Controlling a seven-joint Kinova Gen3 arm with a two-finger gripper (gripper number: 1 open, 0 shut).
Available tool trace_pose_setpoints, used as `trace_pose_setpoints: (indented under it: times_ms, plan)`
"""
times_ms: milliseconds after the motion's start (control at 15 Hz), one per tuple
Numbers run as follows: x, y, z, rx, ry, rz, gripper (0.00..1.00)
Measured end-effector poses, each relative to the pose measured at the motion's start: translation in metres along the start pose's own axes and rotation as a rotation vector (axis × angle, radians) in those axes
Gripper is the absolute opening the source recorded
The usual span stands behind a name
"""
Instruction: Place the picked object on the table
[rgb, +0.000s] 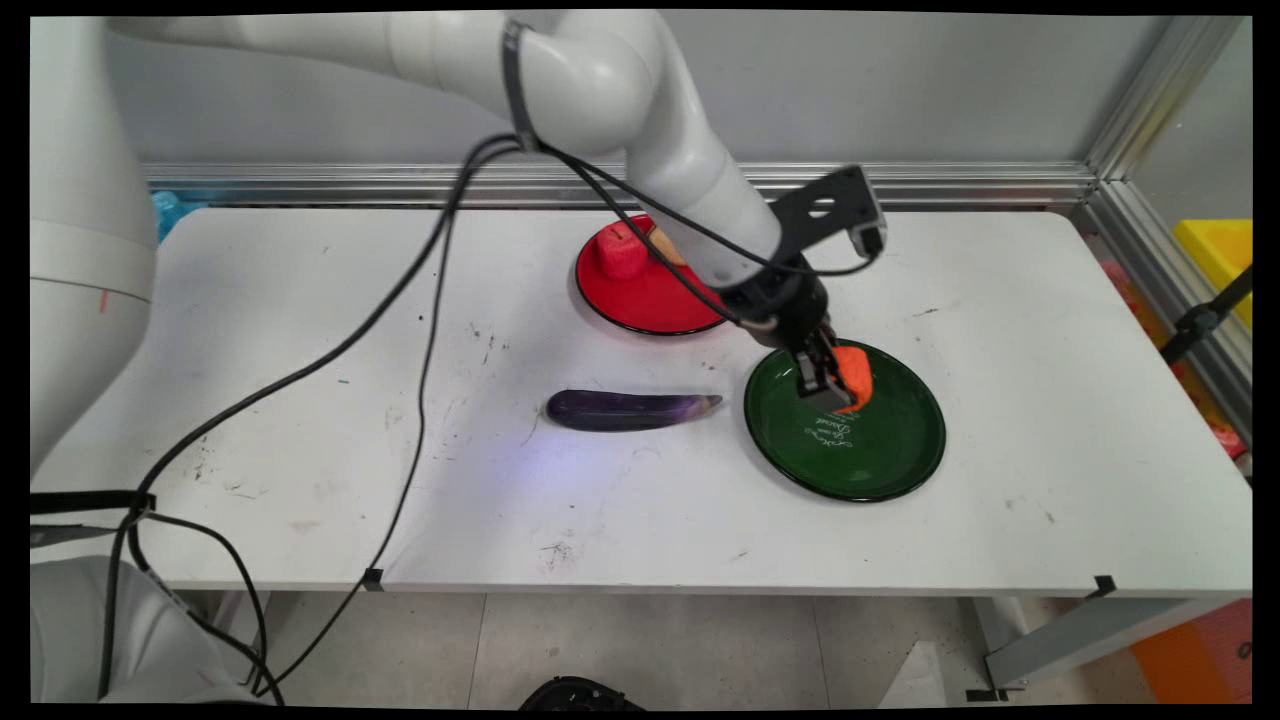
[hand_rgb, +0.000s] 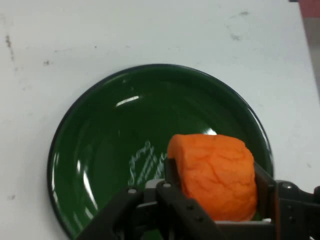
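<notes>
Nearest the desk's (rgb: 620, 520) front edge the white surface carries only scuffs and dark specks, with black cables (rgb: 400, 330) draped across its left half from the arm above. Further in, a dark purple eggplant (rgb: 630, 409) lies on its side near the middle, its paler tip pointing toward a green plate (rgb: 880, 460) just to its right; the two are near each other but apart. The green plate is glossy, with white lettering on its floor. Over the plate's far-left part sits the pincer (rgb: 835, 378), clamped on an orange chunk (rgb: 855, 375) of soft, wrinkled-looking material; in the hand view the chunk (hand_rgb: 215, 175) fills the gap between the two black fingers (hand_rgb: 172, 175), pressed on both sides, with the plate's (hand_rgb: 100, 150) dark green floor spread out beneath and beyond it. Whether the chunk's underside touches the plate cannot be told. Behind and to the left, toward the wall, a red plate (rgb: 640, 300) with a dark rim holds a red apple (rgb: 622, 252) and, beside it, a pale tan piece (rgb: 666, 246) half hidden by the arm's white forearm. A metal rail runs along the desk's far edge below the grey wall.
</notes>
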Motion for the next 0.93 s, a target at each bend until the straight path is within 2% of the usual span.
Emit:
trace_pose_setpoints:
  times_ms: [200,533,933]
  plan:
    - [-0.009,0.006,-0.030,-0.008,-0.022,0.000,0.00]
    - [-0.038,0.024,-0.075,-0.030,-0.077,-0.010,0.00]
    - [-0.082,0.049,-0.089,-0.039,-0.132,-0.053,0.00]
